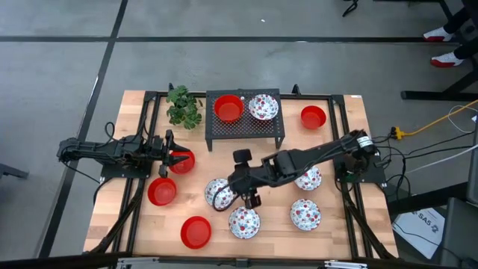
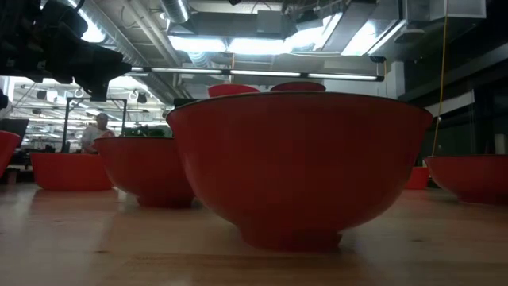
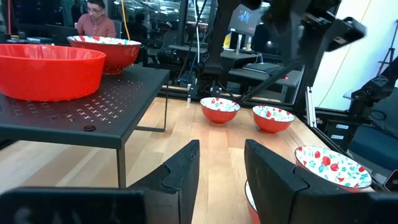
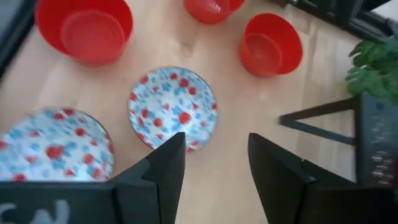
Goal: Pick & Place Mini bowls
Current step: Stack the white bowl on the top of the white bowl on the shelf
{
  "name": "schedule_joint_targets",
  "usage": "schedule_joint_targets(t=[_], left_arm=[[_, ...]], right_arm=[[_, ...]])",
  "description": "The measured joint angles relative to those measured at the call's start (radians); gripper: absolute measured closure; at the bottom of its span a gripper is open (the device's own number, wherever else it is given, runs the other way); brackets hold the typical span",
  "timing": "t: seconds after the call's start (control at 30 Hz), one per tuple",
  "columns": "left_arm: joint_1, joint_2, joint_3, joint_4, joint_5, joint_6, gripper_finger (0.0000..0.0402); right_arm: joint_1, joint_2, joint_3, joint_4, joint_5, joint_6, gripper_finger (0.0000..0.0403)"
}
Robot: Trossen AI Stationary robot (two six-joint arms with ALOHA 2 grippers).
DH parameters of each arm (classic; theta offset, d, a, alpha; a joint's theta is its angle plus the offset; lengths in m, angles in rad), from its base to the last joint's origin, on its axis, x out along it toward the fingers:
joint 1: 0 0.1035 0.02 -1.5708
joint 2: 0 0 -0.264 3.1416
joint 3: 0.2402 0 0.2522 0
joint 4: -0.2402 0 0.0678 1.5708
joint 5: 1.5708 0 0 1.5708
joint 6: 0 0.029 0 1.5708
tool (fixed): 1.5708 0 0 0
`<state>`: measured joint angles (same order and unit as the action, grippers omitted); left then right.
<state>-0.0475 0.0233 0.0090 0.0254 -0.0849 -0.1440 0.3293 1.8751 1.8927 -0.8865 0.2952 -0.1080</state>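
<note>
Several mini bowls stand on the wooden table (image 1: 134,224). Plain red ones are at the left (image 1: 161,191), at the near left (image 1: 196,232) and at the far right (image 1: 313,116). Speckled ones are in the middle (image 1: 219,194) (image 1: 244,222) and at the right (image 1: 305,214) (image 1: 308,178). A black rack (image 1: 244,133) at the far middle carries a red bowl (image 1: 228,109) and a speckled bowl (image 1: 263,106). My right gripper (image 4: 214,162) hangs open above the table, slanting down toward the middle speckled bowl (image 4: 173,109). My left gripper (image 3: 221,168) rests level and open at the left, beside another red bowl (image 1: 181,161).
A green plant (image 1: 183,106) stands at the far left beside the rack. The rack's legs (image 4: 323,118) stand on the table near my right gripper. In the low view a big red bowl (image 2: 298,167) fills the front. A person (image 3: 96,18) sits beyond the table.
</note>
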Motion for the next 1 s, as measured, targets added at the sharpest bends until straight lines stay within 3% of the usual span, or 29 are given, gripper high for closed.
schedule_joint_targets(t=[0.2,0.33,0.63,1.0], left_arm=[[0.0,0.0,0.0,-0.001,0.0,0.0,0.0279],[0.0,0.0,0.0,0.0,0.0,0.0,0.0279],[0.0,0.0,0.0,0.0,0.0,0.0,0.0279],[0.0,0.0,0.0,0.0,0.0,0.0,0.0279]], right_arm=[[0.065,0.015,0.0,-0.009,-0.001,0.204,0.0228],[0.112,0.016,0.0,-0.047,0.0,0.428,0.0228],[0.216,0.016,0.0,-0.288,-0.166,0.911,0.0228],[0.297,0.016,0.0,-0.509,-0.194,1.276,0.0228]])
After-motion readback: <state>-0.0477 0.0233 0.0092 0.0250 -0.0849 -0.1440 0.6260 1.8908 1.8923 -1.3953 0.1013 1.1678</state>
